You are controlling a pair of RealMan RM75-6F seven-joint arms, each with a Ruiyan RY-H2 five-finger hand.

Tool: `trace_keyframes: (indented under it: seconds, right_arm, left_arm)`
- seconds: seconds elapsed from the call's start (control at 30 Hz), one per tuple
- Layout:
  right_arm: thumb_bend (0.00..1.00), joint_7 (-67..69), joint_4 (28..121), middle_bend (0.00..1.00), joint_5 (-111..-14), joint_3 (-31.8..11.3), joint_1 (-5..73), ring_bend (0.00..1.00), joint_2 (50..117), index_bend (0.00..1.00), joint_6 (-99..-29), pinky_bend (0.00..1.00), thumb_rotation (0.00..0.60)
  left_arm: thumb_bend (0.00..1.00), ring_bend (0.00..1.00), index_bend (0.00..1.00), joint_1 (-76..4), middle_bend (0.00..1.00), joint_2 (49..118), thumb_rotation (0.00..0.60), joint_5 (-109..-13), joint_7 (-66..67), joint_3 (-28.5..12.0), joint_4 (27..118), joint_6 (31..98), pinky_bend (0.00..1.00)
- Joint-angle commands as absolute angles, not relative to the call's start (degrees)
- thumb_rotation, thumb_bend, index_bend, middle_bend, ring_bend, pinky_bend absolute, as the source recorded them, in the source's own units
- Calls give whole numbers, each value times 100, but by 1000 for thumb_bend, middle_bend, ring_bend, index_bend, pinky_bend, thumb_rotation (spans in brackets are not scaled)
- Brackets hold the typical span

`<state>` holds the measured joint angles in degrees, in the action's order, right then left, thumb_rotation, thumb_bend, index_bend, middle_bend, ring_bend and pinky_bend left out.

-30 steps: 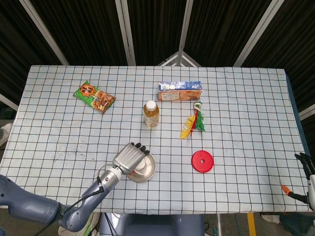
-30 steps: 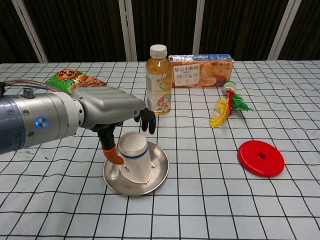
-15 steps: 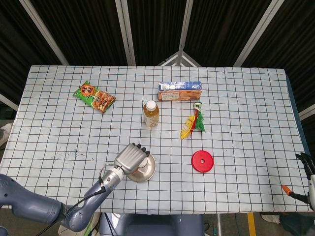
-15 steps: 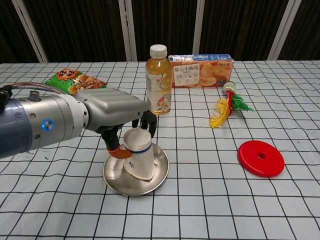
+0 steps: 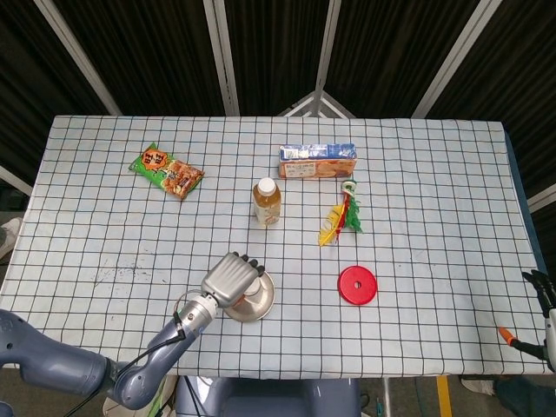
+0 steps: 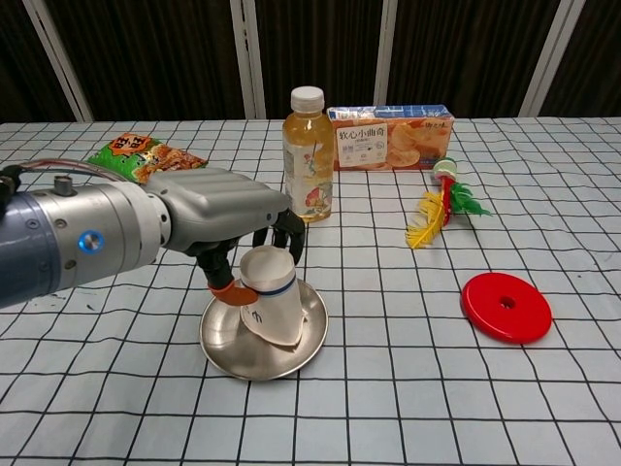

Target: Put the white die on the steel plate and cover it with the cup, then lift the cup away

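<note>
A white paper cup (image 6: 268, 305) with a blue band is upside down and tilted over the steel plate (image 6: 222, 343); its rim seems lifted on the left. My left hand (image 6: 218, 215) grips the cup from above, thumb on its left side and dark fingers behind it. In the head view the left hand (image 5: 230, 278) covers most of the cup over the plate (image 5: 263, 303). The white die is hidden from both views. My right hand (image 5: 540, 288) sits at the far right edge of the head view, off the table, fingers apart and holding nothing.
A tea bottle (image 6: 308, 155) stands just behind the plate, with a biscuit box (image 6: 392, 137) further back. A feather toy (image 6: 441, 206) and a red disc (image 6: 506, 307) lie to the right. A snack packet (image 6: 143, 156) lies at the back left.
My left hand closed round the cup and tipped it, raising it slightly off the plate. The right hand has not moved.
</note>
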<state>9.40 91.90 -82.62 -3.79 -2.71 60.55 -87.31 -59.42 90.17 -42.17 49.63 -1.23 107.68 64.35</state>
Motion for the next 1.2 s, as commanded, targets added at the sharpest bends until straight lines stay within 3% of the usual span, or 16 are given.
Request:
trace_keyframes:
  seconds: [0.03,0.57,1.2]
  right_arm:
    - [55,947,9194,141,-8254,-377,-272,131,6050,172,-8719,0,600]
    - [56,964,9223,141,-8225,-381,-278,131,6022,173,-8700,0,600]
    - [56,975,9216,141,-8216,-370,-260,131,6029,172,-8638,0,600]
  left_arm:
    - [461,342,403,-5924,383,8994,600,-4263,4895,-131,10798,6370,421]
    - [461,347,420,-6031,384,8862,600,-3853,4741,-194,10894,5914,419]
    - [461,347,425,-6042,376,9008,600,-4315,5421,60,10302,6407,405]
